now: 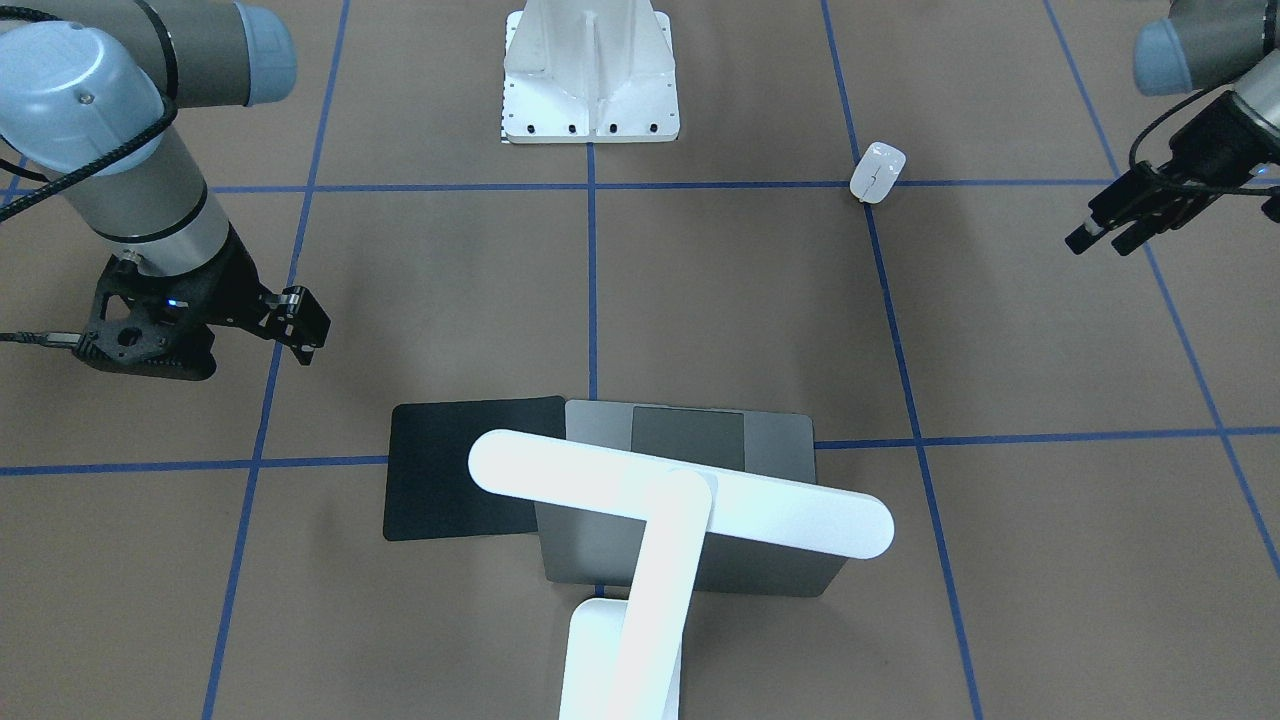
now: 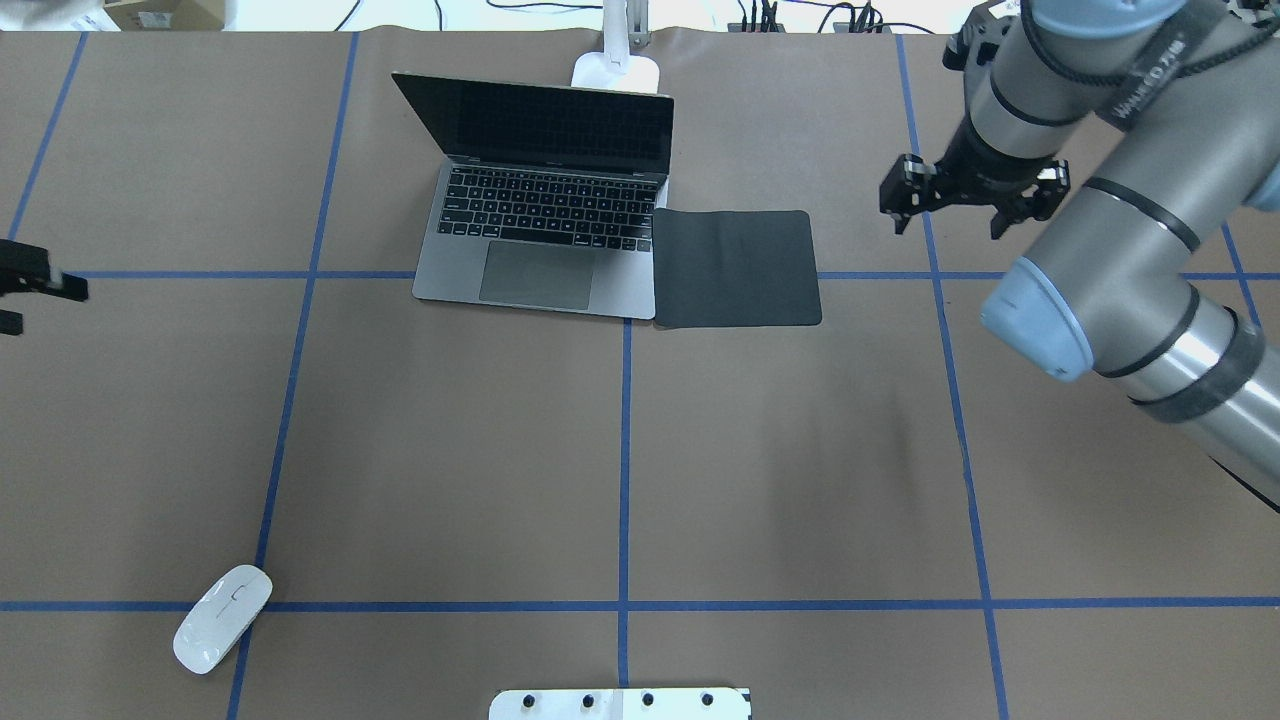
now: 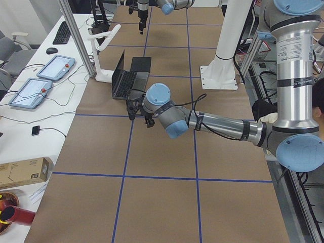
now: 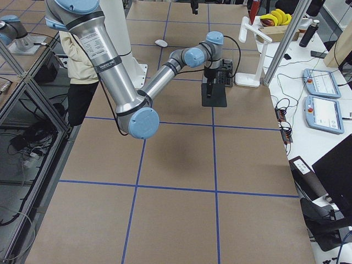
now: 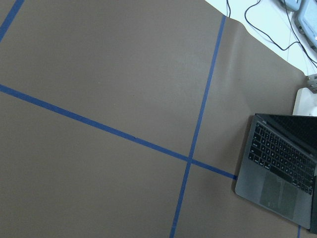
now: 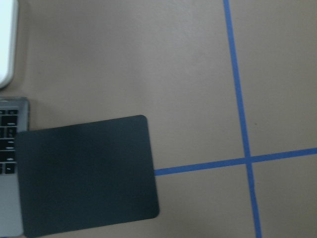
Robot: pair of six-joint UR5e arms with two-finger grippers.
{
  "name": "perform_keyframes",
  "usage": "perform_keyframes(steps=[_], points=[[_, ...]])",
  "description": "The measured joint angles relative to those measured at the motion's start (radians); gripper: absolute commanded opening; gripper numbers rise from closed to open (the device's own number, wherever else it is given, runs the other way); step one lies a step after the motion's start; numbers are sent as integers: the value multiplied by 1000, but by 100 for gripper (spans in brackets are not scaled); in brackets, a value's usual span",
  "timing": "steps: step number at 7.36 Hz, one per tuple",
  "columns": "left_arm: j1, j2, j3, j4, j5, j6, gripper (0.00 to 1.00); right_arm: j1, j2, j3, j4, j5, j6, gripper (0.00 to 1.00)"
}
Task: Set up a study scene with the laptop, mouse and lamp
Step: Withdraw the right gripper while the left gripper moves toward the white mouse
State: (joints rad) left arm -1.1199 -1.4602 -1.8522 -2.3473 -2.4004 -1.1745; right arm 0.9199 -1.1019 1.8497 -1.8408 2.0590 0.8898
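**Both pincers spread and empty, mouse well apart from the laptop**

Right gripper [image 2: 946,205] has its jaws spread wide and holds nothing. It hangs above the brown table [image 2: 800,450] on the laptop's right, past the outer edge of the black mouse pad [image 2: 737,268]. Left gripper [image 1: 1100,243] also has its fingers apart and empty, well off to the laptop's left over the open table. The laptop [image 2: 545,245] sits with its lid raised, screen dark, keyboard and trackpad facing the robot. The mouse pad lies flat against the laptop's right edge. The lamp [image 1: 680,495] stands just behind the laptop's lid, and its bar head reaches across above the lid. The mouse [image 2: 222,618] lies well apart from the laptop, toward the robot and to the left, on a blue tape line, with the white bolted pedestal [image 1: 590,80] nearer the middle
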Motion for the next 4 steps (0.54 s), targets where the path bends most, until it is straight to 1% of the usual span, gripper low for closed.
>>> perform_keyframes(steps=[2,4], points=[[132,0,-16,0,50,31,100,-5,-92,14,-1,-3,-90,100],[234,9,-35,10,117,117,100,-7,-146,-2,-2,-3,-212,100]])
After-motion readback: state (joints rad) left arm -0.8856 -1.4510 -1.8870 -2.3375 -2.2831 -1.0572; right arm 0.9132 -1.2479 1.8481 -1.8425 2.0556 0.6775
